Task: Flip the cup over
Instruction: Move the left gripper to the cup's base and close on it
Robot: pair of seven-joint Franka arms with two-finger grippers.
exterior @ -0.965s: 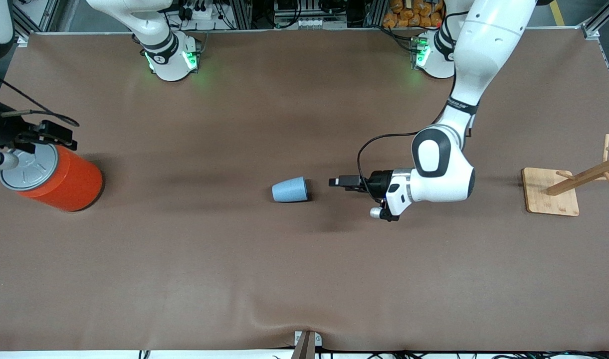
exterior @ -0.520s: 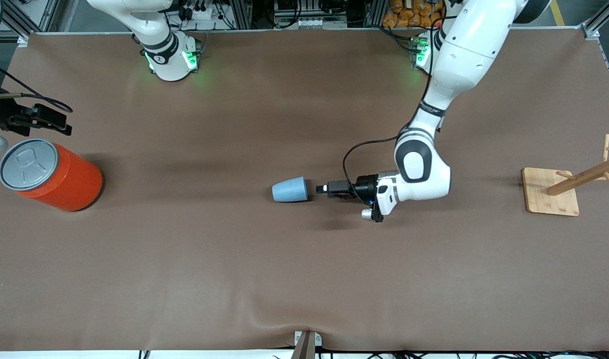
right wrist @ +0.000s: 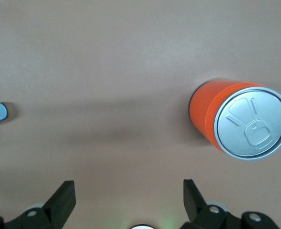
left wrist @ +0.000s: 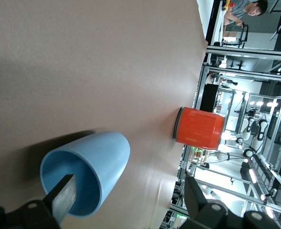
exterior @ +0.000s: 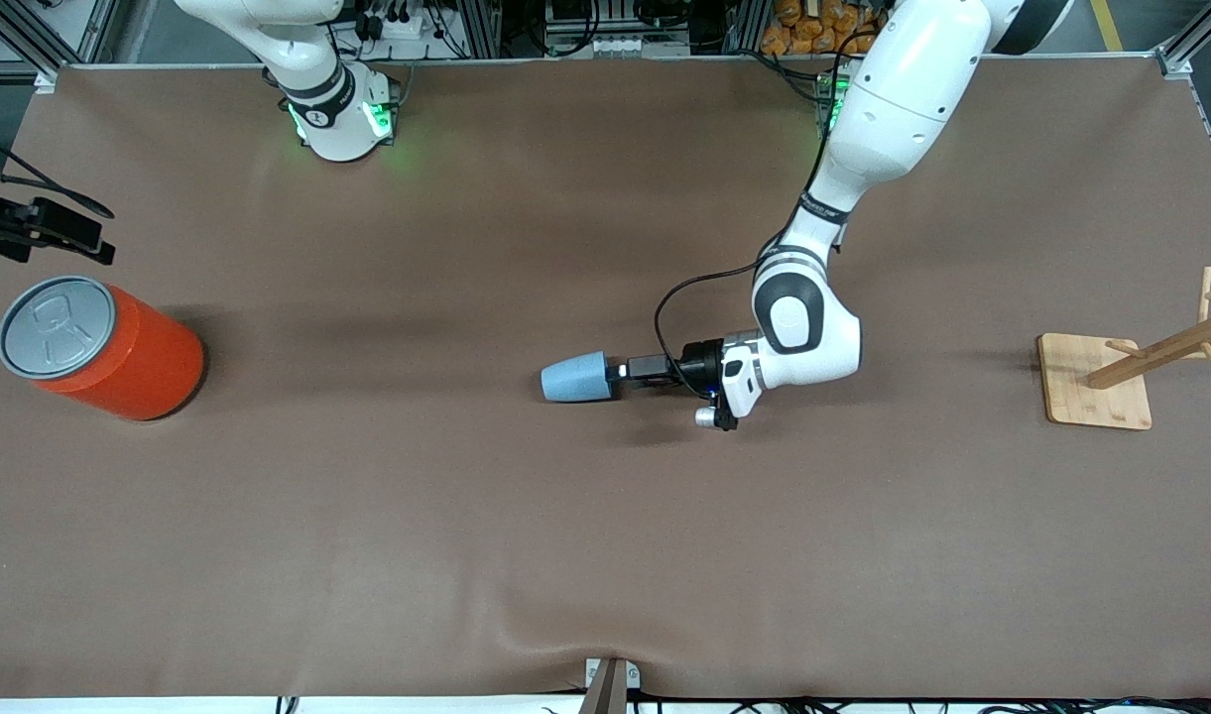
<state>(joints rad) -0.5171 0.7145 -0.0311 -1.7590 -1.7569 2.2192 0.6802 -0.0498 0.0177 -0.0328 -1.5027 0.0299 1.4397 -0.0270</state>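
— Light-blue cup (exterior: 576,377): where?
— Mid-frame in the front view, on its side, mouth toward the left gripper (exterior: 622,371), whose spread jaws have one finger inside the rim.
— Right gripper (exterior: 69,238)?
— Upper-left edge, jaws apart, moving up and away from the orange can (exterior: 99,347).

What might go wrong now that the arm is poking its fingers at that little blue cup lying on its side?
The cup lies on its side, so a nudge from the left gripper could roll or push it away.

In the left wrist view one finger sits inside the cup's mouth; closing on just the thin wall may let it slip or tilt mid-flip.

The orange can stands toward the right arm's end, well clear, and the right gripper is moving away from it, open.
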